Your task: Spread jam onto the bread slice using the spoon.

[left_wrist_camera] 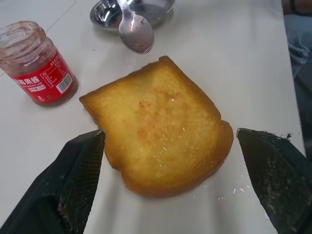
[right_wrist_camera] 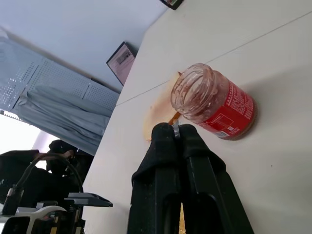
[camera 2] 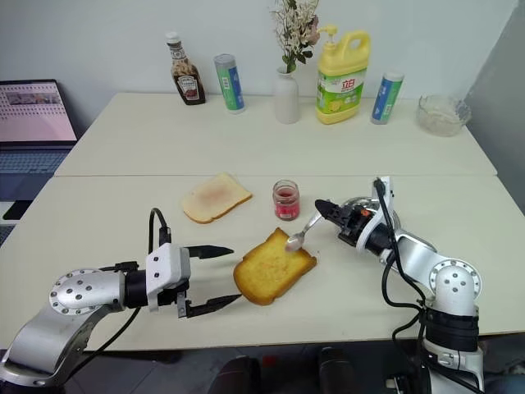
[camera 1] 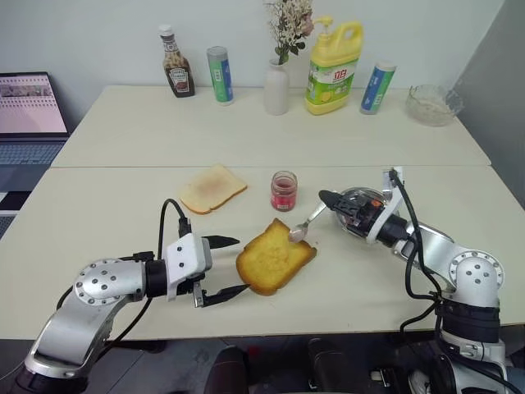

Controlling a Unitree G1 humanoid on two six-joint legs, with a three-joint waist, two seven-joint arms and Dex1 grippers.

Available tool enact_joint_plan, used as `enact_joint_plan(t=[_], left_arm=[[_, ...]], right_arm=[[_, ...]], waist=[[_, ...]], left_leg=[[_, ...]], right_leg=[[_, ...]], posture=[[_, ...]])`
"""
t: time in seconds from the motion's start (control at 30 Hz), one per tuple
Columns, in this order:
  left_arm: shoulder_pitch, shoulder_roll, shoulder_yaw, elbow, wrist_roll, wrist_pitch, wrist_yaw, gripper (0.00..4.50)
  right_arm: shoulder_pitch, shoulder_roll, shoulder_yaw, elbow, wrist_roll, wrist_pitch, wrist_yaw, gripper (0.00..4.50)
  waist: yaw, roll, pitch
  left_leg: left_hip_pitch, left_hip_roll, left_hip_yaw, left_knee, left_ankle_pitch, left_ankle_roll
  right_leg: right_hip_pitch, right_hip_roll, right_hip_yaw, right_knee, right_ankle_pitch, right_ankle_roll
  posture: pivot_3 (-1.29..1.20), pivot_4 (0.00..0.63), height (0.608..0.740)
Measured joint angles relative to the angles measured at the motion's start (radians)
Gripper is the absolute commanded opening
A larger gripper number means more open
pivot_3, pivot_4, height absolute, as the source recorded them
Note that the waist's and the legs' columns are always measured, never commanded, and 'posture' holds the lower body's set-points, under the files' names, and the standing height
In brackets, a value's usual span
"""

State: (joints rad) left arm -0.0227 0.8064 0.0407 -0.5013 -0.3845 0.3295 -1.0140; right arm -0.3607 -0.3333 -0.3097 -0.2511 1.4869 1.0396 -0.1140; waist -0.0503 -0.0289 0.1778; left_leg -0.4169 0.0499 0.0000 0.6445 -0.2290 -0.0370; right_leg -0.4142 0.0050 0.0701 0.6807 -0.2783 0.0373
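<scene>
Left eye view: mid-desk, the right gripper (camera 1: 326, 199) clamps the spoon (camera 1: 305, 223) with its bowl over the bread slice's (camera 1: 276, 258) far corner, the jam already spread, while the left gripper (camera 1: 221, 266) moves wide open, empty, beside the slice.

Spoon (camera 1: 305, 224) in right pincer (camera 1: 326, 199) above bread slice (camera 1: 275, 258)

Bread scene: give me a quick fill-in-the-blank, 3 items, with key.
1. The right gripper is shut on the ___.
2. The left gripper is ___, its fingers on either side of the bread slice's near edge.
3. The jam jar stands with its lid ___.
Missing words: spoon; open; off
</scene>
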Motion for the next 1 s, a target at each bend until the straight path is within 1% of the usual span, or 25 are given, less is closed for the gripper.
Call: enact_joint_plan(t=[0.17, 0.3, 0.4, 0.5, 0.63, 0.83, 1.0], left_arm=[[-0.206, -0.054, -0.037, 0.003, -0.069, 0.083, 0.017, 4.50], [-0.328, -0.089, -0.117, 0.028, -0.077, 0.124, 0.012, 4.50], [-0.410, -0.096, -0.196, 0.045, -0.049, 0.132, -0.003, 4.50], [-0.478, -0.144, -0.260, 0.055, -0.021, 0.153, 0.006, 4.50], [-0.502, -0.184, -0.320, 0.071, 0.023, 0.161, 0.029, 4.50], [-0.507, -0.230, -0.354, 0.090, 0.058, 0.157, 0.041, 4.50], [-0.545, -0.268, -0.358, 0.104, 0.073, 0.164, 0.056, 4.50]], right_arm=[[0.041, -0.099, -0.139, -0.029, 0.041, -0.096, -0.069, 0.06], [0.104, -0.151, -0.174, -0.019, 0.037, -0.122, -0.071, 0.06], [0.116, -0.183, -0.189, 0.036, -0.007, -0.153, -0.043, 0.06], [0.109, -0.218, -0.191, 0.136, -0.091, -0.189, 0.016, 0.06], [0.082, -0.247, -0.183, 0.260, -0.202, -0.214, 0.100, 0.06], [-0.014, -0.248, -0.168, 0.451, -0.360, -0.258, 0.224, 0.06], [-0.057, -0.243, -0.162, 0.513, -0.437, -0.267, 0.285, 0.06]], waist=[[0.016, 0.000, 0.000], [0.014, 0.000, 0.000], [0.009, 0.000, 0.000], [0.014, 0.000, 0.000], [0.011, 0.000, 0.000], [0.011, 0.001, 0.000], [0.015, 0.001, 0.000]], left_leg=[[0.001, -0.001, 0.001, 0.001, 0.000, 0.000], [0.001, -0.001, 0.000, 0.000, 0.000, 0.000], [0.002, -0.001, 0.001, 0.000, 0.000, 0.000], [0.002, -0.001, 0.001, 0.001, 0.000, 0.000], [0.002, -0.001, 0.001, 0.001, 0.000, 0.000], [0.002, -0.001, 0.001, 0.001, 0.000, 0.000], [0.002, -0.001, 0.000, 0.001, 0.000, 0.000]], right_leg=[[0.002, -0.001, 0.001, -0.001, 0.000, 0.002], [0.002, 0.000, 0.001, 0.000, 0.001, 0.001], [0.002, 0.001, 0.001, 0.000, 0.001, 0.001], [0.003, 0.000, 0.001, 0.000, 0.001, 0.001], [0.003, 0.001, 0.001, 0.000, 0.001, 0.000], [0.003, 0.001, 0.001, 0.000, 0.001, 0.000], [0.003, 0.001, 0.001, 0.000, 0.002, -0.001]], posture=[[0.00, 0.150, 0.740], [0.00, 0.150, 0.740], [0.00, 0.150, 0.740], [0.00, 0.150, 0.740], [0.00, 0.150, 0.740], [0.00, 0.150, 0.740], [0.00, 0.150, 0.740]])
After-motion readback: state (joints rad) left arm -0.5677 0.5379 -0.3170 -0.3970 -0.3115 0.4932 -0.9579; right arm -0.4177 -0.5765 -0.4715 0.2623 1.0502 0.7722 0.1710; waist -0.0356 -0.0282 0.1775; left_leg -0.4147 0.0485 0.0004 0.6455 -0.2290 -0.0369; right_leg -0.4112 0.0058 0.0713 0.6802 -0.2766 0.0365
